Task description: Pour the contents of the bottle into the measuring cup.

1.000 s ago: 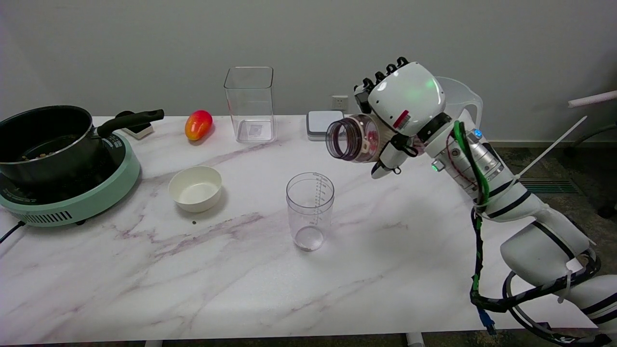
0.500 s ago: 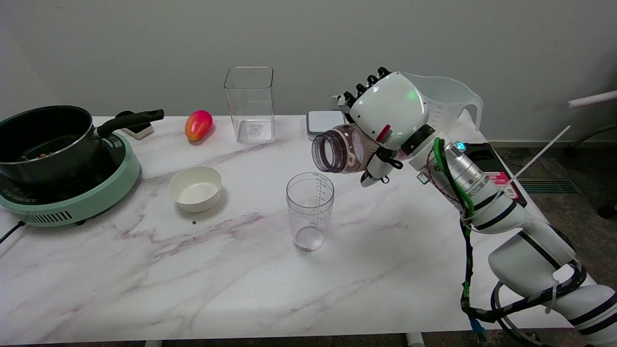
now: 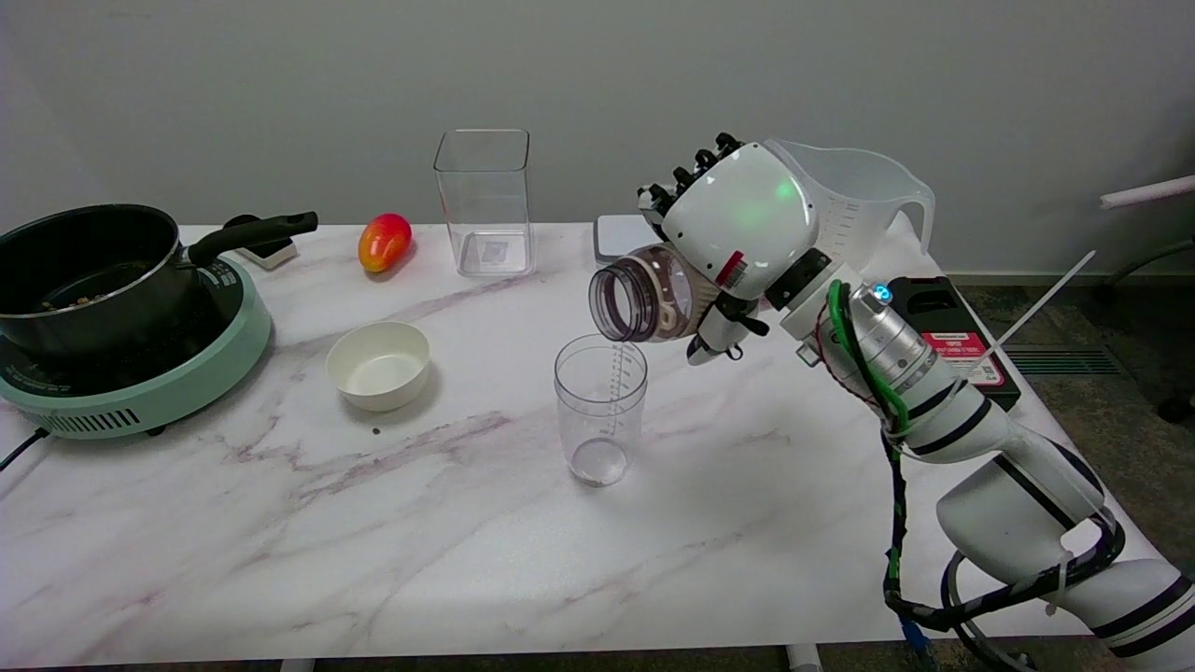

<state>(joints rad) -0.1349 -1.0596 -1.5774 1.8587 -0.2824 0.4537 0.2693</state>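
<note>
Your right hand (image 3: 738, 219) has its fingers (image 3: 695, 173) wrapped round the bottle (image 3: 649, 299); bottle lies tipped on its side, open mouth pointing away from the fingers, just above the measuring cup (image 3: 600, 406) rim; cup upright on the surface (image 3: 373, 541).

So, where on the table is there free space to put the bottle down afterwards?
The widest bare stretch is the near marble, in front of the white bowl and measuring cup. Another patch lies between the cup and the black box. The far edge is crowded: mango, square clear container, jug. The right hand holds the bottle.
</note>
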